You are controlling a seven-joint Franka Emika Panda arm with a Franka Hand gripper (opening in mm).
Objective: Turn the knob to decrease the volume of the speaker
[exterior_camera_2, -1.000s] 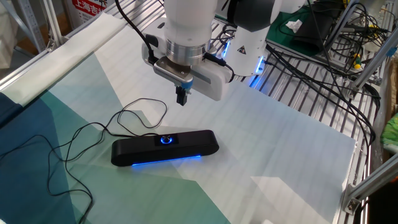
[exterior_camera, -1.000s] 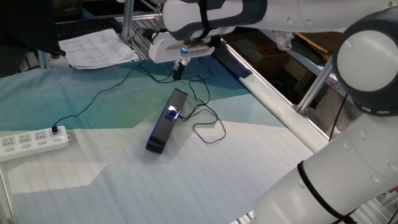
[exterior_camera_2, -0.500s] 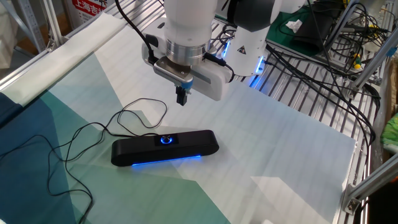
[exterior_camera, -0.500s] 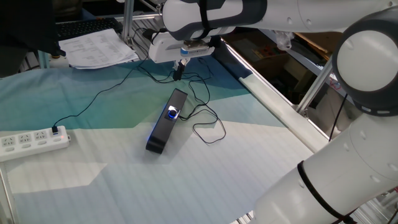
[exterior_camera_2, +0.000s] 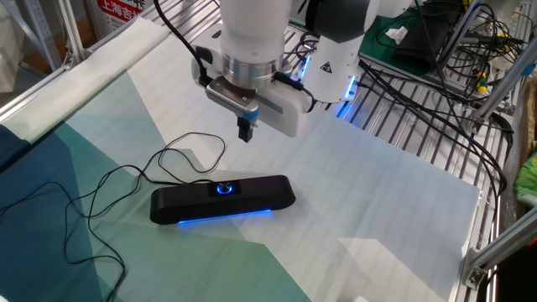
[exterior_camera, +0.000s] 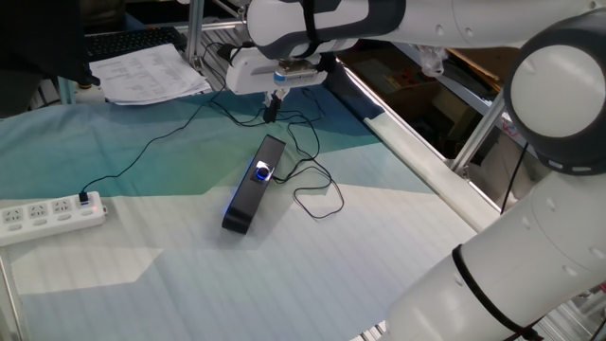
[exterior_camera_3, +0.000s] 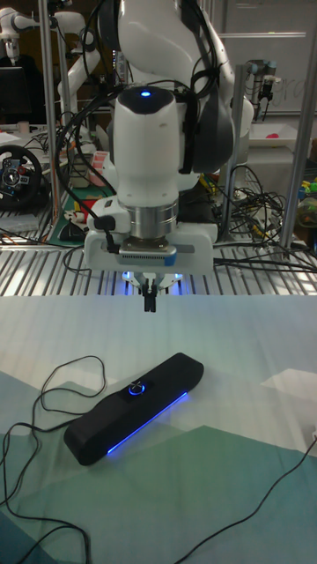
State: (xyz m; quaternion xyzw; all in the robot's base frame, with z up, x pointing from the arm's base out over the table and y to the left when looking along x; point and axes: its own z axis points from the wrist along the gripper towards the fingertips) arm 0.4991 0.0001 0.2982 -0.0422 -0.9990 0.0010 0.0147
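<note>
The white Franka arm hangs over the teal-and-white cloth-covered surface [exterior_camera_2: 394, 210], barely shifted from half a second ago. The long slim black speaker [exterior_camera_2: 222, 200] with its blue light strip lies flat where it was, thin black cable [exterior_camera_2: 126, 180] looped beside it. Above and clear of it, the black fingers [exterior_camera_2: 246, 131] are pressed narrowly together, empty. The small blue-ringed round knob [exterior_camera_2: 224, 188] sits mid-speaker.

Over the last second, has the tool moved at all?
No. The tool stays shut, hanging above the speaker and its knob, at the same spot relative to the speaker in both fixed views.
</note>
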